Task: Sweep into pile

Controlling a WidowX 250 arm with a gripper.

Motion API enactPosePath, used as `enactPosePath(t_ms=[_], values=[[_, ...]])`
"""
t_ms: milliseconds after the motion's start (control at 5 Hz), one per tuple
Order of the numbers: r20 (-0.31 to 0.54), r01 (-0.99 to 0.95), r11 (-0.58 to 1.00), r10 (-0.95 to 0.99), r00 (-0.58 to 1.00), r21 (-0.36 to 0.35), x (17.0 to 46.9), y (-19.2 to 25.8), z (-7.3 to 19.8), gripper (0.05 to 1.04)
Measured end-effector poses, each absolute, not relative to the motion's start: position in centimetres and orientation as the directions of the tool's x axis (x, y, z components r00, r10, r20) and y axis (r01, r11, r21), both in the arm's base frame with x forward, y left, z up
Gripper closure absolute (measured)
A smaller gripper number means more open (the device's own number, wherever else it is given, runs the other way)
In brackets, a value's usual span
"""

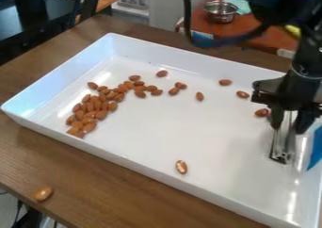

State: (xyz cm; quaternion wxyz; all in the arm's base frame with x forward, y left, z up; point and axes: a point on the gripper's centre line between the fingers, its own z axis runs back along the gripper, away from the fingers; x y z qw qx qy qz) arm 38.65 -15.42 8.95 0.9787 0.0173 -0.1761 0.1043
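The gripper (290, 121) hangs over the right part of the white tray (189, 184), its two fingers pointing down on either side of a shiny metallic tool (282, 140) that it grips. The tool's dark-edged lower end is at the tray floor. A dense cluster of almonds (91, 111) lies in the left part of the tray, with a looser string of them trailing toward the back middle. Single almonds lie apart: one (261, 112) just left of the gripper, others near the back wall, and one (181, 166) toward the front.
One almond (43, 193) lies on the wooden table (125, 189) outside the tray, at front left. A blue object (316, 149) stands at the right edge. The tray's raised walls surround the work area. Behind are a metal bowl (220, 12) and a dark cable looping beside the arm.
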Motion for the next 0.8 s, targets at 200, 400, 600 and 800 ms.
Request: enactPosePath(t_ms=[200, 400, 600, 800], values=[[0.296, -0.231, 0.972, 0.235, 0.926, -0.049, 38.8, -12.5, 8.8, 0.734], [0.264, -0.265, 0.960, 0.279, 0.923, -0.088, 39.1, -9.5, 8.8, 0.734], [0.248, -0.278, 0.954, 0.297, 0.922, -0.108, 38.7, -6.7, 8.7, 0.734], [0.251, -0.301, 0.947, 0.320, 0.914, -0.111, 38.5, -4.5, 8.7, 0.734]])
